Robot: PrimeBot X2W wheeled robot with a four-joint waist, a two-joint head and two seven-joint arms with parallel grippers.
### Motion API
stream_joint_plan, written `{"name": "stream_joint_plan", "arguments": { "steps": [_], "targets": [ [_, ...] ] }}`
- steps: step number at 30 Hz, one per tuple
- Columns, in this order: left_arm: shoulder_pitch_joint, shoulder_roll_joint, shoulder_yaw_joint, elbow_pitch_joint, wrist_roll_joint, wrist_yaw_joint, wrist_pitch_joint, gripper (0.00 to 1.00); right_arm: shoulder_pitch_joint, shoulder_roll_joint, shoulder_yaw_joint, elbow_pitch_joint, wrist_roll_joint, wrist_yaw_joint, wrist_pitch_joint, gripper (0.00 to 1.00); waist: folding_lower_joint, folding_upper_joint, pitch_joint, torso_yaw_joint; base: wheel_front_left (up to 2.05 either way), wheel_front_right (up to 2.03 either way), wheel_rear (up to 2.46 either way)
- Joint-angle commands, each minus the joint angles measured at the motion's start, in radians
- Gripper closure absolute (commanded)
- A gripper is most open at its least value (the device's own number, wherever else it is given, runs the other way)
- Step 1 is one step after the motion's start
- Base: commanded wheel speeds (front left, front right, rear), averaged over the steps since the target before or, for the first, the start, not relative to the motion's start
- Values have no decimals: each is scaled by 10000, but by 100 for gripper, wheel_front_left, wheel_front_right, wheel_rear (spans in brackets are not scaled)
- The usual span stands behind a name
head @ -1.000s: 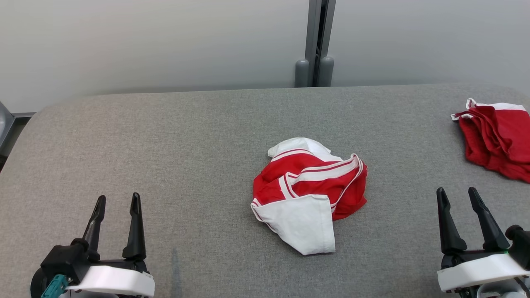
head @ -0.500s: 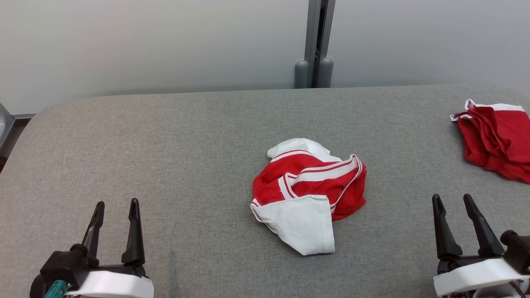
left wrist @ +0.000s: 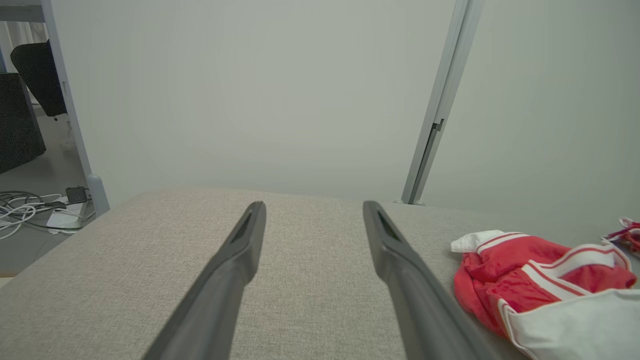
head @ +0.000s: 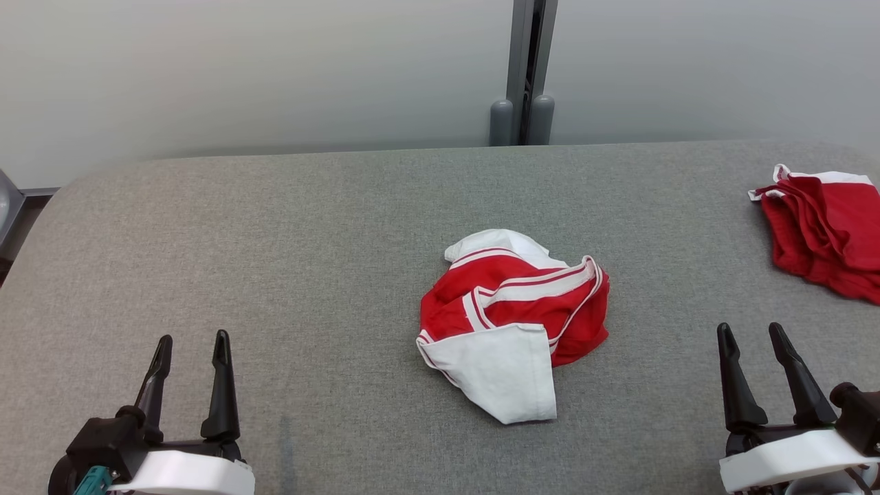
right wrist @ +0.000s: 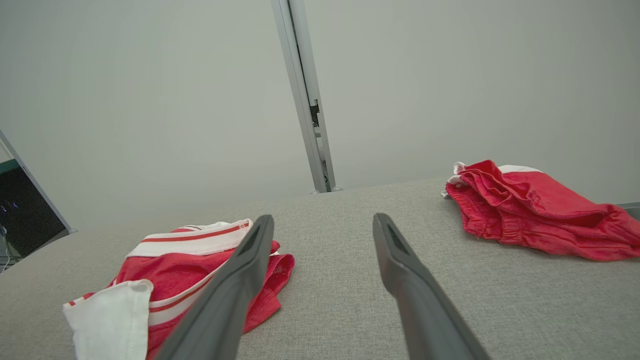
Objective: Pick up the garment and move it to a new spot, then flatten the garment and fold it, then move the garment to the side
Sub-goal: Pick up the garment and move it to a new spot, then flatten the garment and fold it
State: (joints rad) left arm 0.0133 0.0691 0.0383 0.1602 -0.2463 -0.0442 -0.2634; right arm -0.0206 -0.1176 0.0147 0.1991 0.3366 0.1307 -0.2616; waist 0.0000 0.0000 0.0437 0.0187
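Plainly, the garment (head: 512, 323) is judged light, soft and limp: it can be expected to sag and unroll when lifted, and nothing in it is fragile. Hold is best taken at the striped band near its 12 o'clock edge or at the white flap at 6 o'clock, where the layers are bunched; a single thin layer could be lost from a pinch. It is seen as a crumpled heap of red cloth with white panels and red-striped white trim, laid at the middle of the desk (head: 309, 227), untouched. The left end effector (head: 193, 337) is seen at its 8 o'clock and the right end effector (head: 748, 326) at its 4 o'clock, both spread wide, empty and well apart from it. A second garment (head: 825, 234), red, is laid at 2 o'clock.
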Motion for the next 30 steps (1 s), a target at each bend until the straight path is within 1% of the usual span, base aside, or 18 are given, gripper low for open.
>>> {"name": "stream_joint_plan", "arguments": {
  "steps": [1, 9, 14, 22, 30],
  "targets": [
    [-68, -4, 60, 0, 72, -62, -10, 0, 20, -40, -4, 3, 40, 1, -50, 0, 0, 0, -8, -3, 0, 0, 0],
    [-197, -36, 130, 92, 172, -132, -10, 0, -2, -35, 21, 28, 46, 1, -50, 0, 0, 0, -40, -67, 0, 0, 0],
    [-638, -19, -57, 246, 243, -253, -10, 0, -87, -22, 106, 34, 57, 1, -50, 0, 0, 0, 27, -203, 0, 0, 0],
    [-1892, 95, -677, 677, 307, -521, 311, 0, -202, 20, 306, 122, 158, 1, -50, 0, 0, 0, 224, -628, 0, 0, 0],
    [-3247, 310, -1774, 1606, 233, -780, 1020, 0, -396, 34, 364, 208, 240, 1, -50, 0, 0, 0, 638, -1265, 0, 0, 0]
  ]
}}
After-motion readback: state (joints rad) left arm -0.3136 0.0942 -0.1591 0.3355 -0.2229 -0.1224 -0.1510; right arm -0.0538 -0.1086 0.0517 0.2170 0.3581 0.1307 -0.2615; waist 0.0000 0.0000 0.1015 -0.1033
